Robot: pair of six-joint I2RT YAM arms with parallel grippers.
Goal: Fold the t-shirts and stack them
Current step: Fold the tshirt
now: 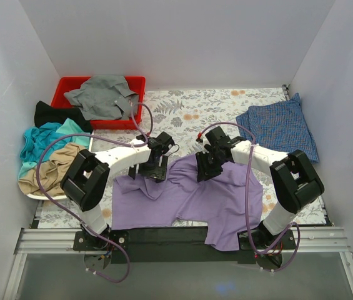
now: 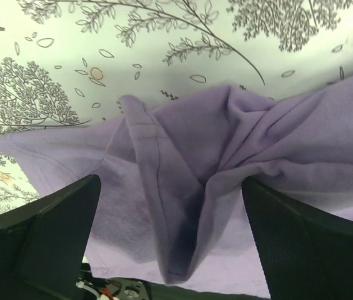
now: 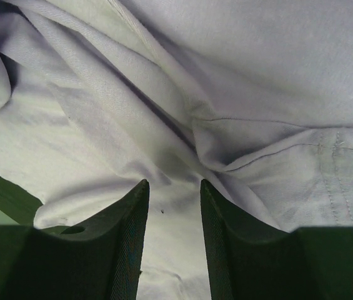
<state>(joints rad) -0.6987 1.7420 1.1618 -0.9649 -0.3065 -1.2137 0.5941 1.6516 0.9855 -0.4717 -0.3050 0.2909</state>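
The lavender t-shirt (image 1: pixel 195 200) lies crumpled on the floral cover near the table's front edge. My left gripper (image 1: pixel 154 167) is over its upper left part. In the left wrist view the left gripper (image 2: pixel 170 181) is open wide, and a raised fold of the lavender shirt (image 2: pixel 182 206) stands between the jaws. My right gripper (image 1: pixel 206 167) is at the shirt's upper middle. In the right wrist view the right gripper (image 3: pixel 174 184) is part open over the lavender cloth (image 3: pixel 238 75), and creases run toward its tips. A blue checked t-shirt (image 1: pixel 279 128) lies flat at the back right.
A red bin (image 1: pixel 64 84) at the back left holds a grey t-shirt (image 1: pixel 101 94). Black (image 1: pixel 51 114), teal (image 1: pixel 42 140) and tan (image 1: pixel 51 169) t-shirts are piled at the left edge. White walls enclose the table (image 1: pixel 188 109).
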